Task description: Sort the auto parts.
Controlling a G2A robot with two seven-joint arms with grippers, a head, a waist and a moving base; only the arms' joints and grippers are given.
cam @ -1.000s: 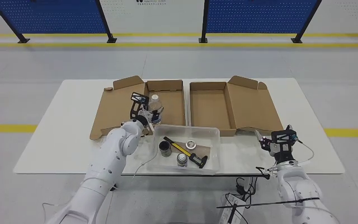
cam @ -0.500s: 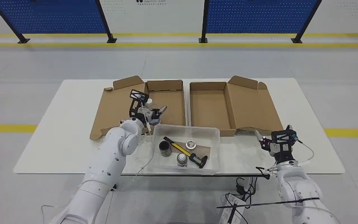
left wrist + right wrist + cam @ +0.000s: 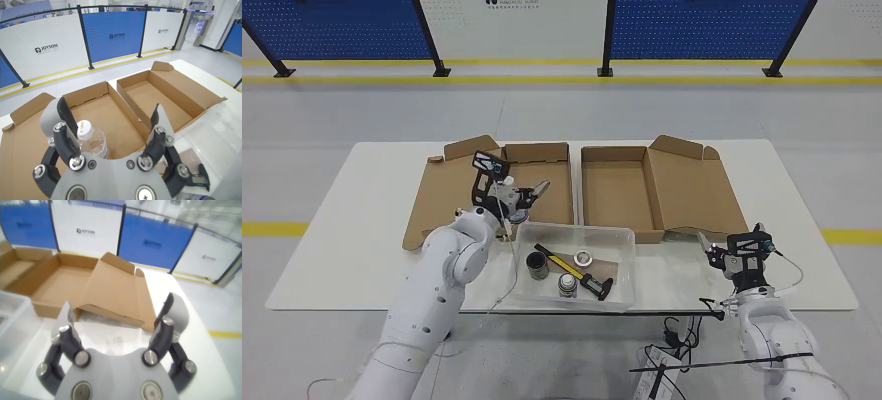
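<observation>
The clear bottle (image 3: 91,138) is standing upright inside the left cardboard box (image 3: 113,111), left of centre in the top view, which looks like its sorting place. Other parts are lying in the clear bin (image 3: 622,238) at lower centre. The left gripper (image 3: 109,106) is hovering over the bottle, tilting toward the box, its fingers spread wide with one pad just beside the cap. The right gripper (image 3: 732,247) is hanging at lower right near the counter (image 3: 372,220) edge, its fingers parted and holding nothing.
</observation>
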